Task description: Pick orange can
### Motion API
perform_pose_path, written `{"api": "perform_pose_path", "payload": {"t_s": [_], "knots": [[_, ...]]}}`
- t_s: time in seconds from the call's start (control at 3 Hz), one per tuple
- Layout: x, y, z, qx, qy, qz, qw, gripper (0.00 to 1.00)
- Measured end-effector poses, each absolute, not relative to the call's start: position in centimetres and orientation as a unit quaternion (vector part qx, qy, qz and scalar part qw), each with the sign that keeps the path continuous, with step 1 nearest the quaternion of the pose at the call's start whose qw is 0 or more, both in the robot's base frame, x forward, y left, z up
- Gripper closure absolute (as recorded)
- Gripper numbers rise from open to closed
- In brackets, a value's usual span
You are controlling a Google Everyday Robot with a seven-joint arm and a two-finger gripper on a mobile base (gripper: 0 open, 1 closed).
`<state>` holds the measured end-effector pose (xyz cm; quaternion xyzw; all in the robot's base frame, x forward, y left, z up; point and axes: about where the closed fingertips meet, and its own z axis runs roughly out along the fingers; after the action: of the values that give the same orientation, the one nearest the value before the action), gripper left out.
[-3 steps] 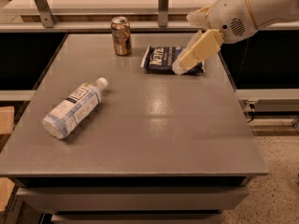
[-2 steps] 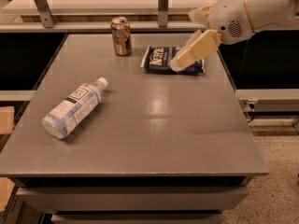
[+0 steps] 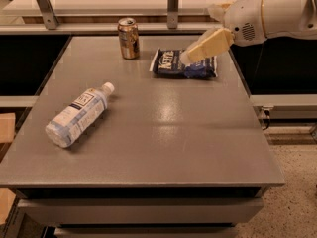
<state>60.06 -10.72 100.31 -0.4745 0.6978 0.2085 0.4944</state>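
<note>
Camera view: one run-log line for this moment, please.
orange can: upright, far edge of table, ungrasped | gripper: over chip bag, right of can | water bottle: lying on side, front left | grasp: not yet done

lab | grey worktable (image 3: 163,133); robot pincer (image 3: 192,56) over its far right side

Clad in smooth white rounded shells, banded by a thin tan seam ring, marked with a small perforated grille, tapering to a pale yellow gripper (image 3: 188,57) over the table's (image 3: 163,133) far right.
</note>
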Motion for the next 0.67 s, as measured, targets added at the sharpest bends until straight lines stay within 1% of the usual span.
{"api": "perform_pose_path", "payload": {"t_s": [0.67], "knots": [[64.8, -11.0, 99.9, -0.453, 0.682, 0.217, 0.532, 0.0]]}}
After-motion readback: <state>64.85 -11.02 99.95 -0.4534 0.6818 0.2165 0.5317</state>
